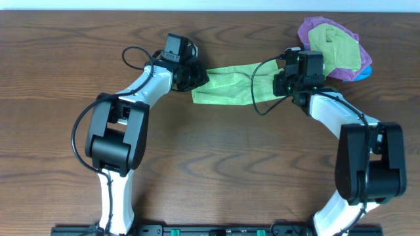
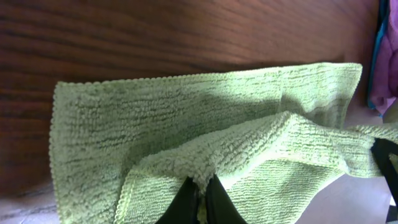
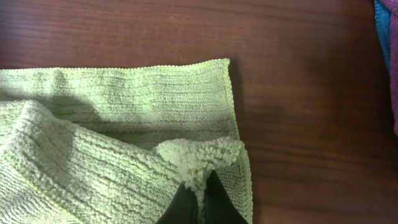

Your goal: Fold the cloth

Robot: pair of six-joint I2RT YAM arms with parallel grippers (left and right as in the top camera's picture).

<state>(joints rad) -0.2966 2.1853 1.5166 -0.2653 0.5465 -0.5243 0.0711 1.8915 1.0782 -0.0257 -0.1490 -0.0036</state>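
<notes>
A light green cloth (image 1: 226, 85) lies stretched between my two grippers on the wooden table. My left gripper (image 1: 195, 77) is shut on the cloth's left end; in the left wrist view the black fingertips (image 2: 200, 190) pinch a raised fold of the green cloth (image 2: 186, 118). My right gripper (image 1: 283, 84) is shut on the right end; in the right wrist view its fingertips (image 3: 199, 190) pinch a bunched corner of the cloth (image 3: 112, 118). The lower layer lies flat on the table under both pinched folds.
A pile of other cloths, purple (image 1: 308, 29), green (image 1: 338, 46) and blue (image 1: 364, 71), sits at the back right just behind my right gripper. The purple and blue edges show in the right wrist view (image 3: 388, 56). Brown wooden table (image 1: 216, 164) all round.
</notes>
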